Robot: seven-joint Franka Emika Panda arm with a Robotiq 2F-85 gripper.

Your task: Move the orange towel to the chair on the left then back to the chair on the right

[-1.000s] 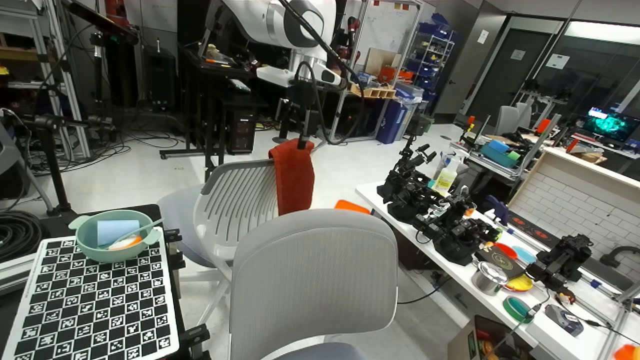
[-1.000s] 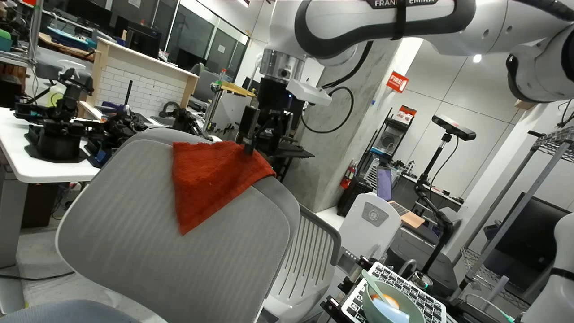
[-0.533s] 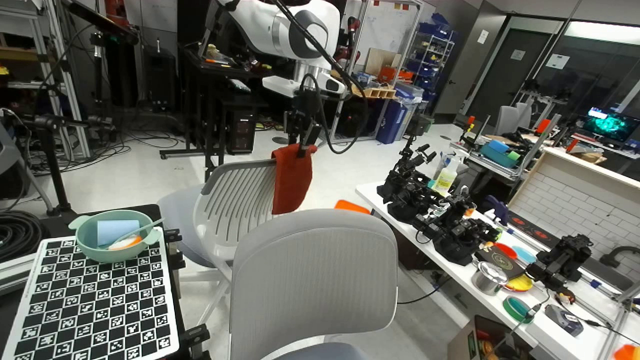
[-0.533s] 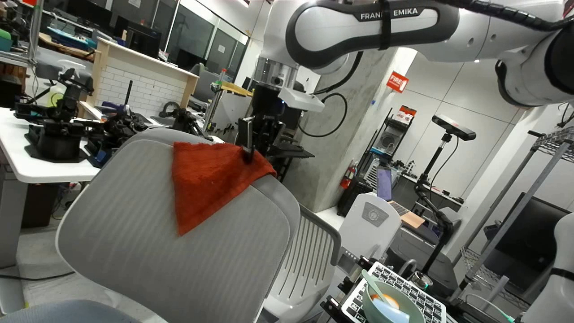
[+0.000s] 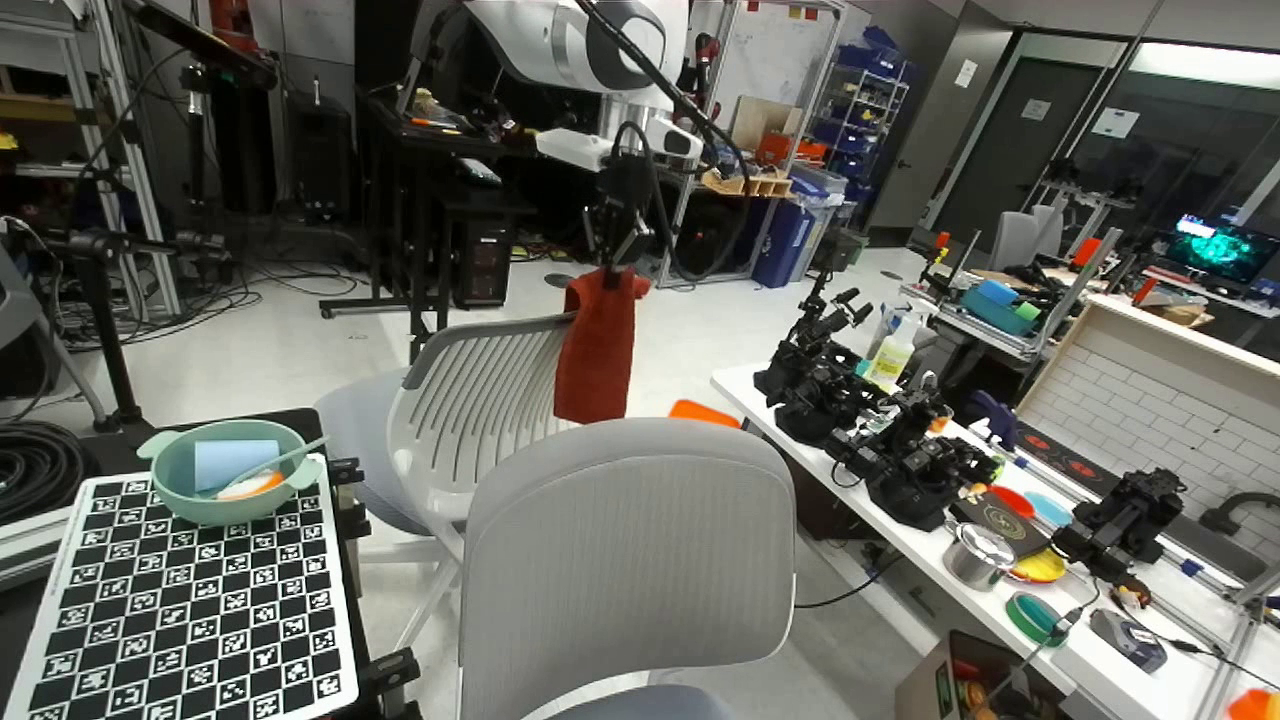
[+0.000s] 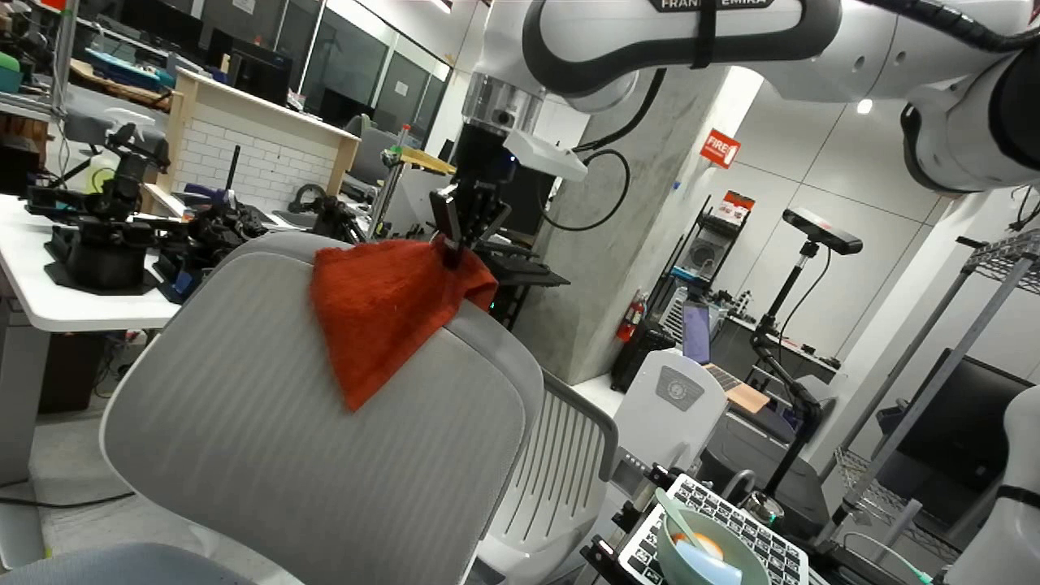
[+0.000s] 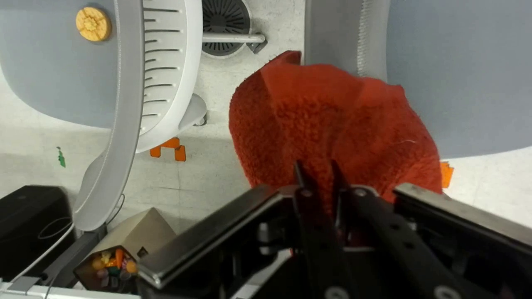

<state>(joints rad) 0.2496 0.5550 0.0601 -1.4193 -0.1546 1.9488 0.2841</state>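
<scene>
The orange towel (image 5: 597, 355) looks red-orange and hangs over the top of a grey chair back (image 6: 284, 422). That chair is the one at right (image 7: 457, 74) in the wrist view and the farther, slatted one (image 5: 480, 400) in an exterior view. My gripper (image 6: 451, 256) points down at the towel's top, its fingers shut on a bunched fold that stands up in a peak. Towel cloth shows between the fingertips of the gripper (image 7: 316, 167). The chair at left (image 7: 129, 83) in the wrist view stands back to back with it, without cloth on it.
A checkered board (image 5: 200, 620) carrying a green bowl (image 5: 180, 495) stands beside the chairs. Black robot arms (image 5: 830, 400) occupy a white table (image 6: 97, 309). A box of toy food (image 7: 141, 232) sits low near the left chair. A camera on a stand (image 6: 821, 231) rises beyond.
My gripper has closed on the towel and risen a little. The towel's top is drawn up into a peak, and its hanging corner has come up and shifted slightly.
</scene>
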